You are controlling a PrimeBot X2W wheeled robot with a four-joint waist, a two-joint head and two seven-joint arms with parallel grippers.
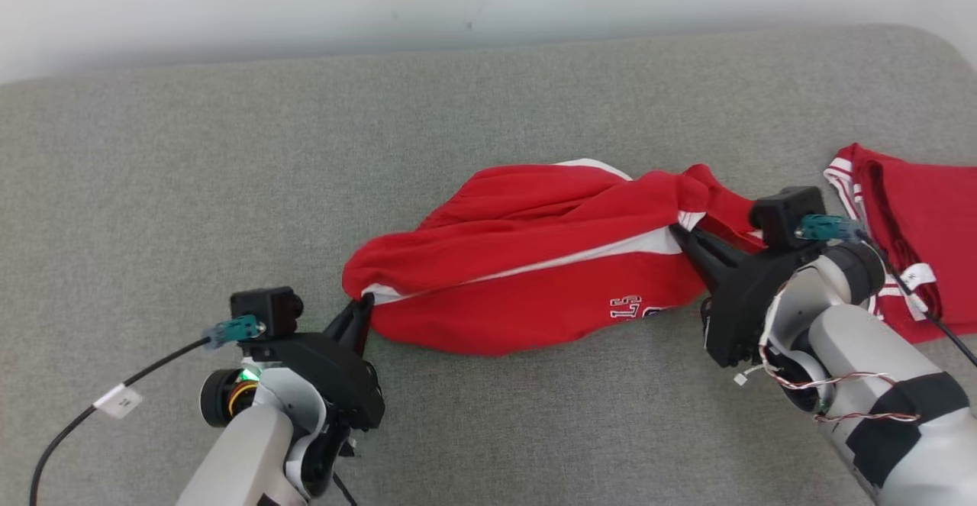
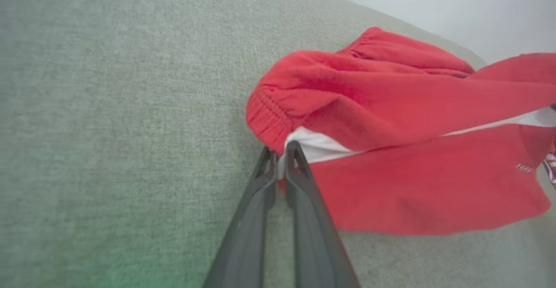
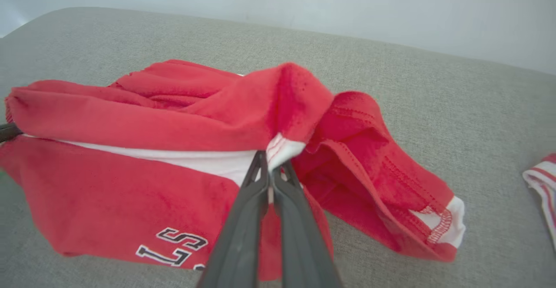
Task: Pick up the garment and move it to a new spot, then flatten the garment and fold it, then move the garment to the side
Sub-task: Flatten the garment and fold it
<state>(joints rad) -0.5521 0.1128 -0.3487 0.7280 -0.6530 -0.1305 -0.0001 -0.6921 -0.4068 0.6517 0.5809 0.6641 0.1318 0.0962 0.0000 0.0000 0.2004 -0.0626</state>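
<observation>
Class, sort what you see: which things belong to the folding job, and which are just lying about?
In the job: red shorts; left gripper and right gripper, both shut on them.
Lying about: second red garment, at the right edge.

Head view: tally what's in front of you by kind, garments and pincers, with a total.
Red garments: 2, the held garment and a striped-trim garment at the right.
Pincers: 2, left pincer and right pincer, each shut on the held garment.
Total: 4
</observation>
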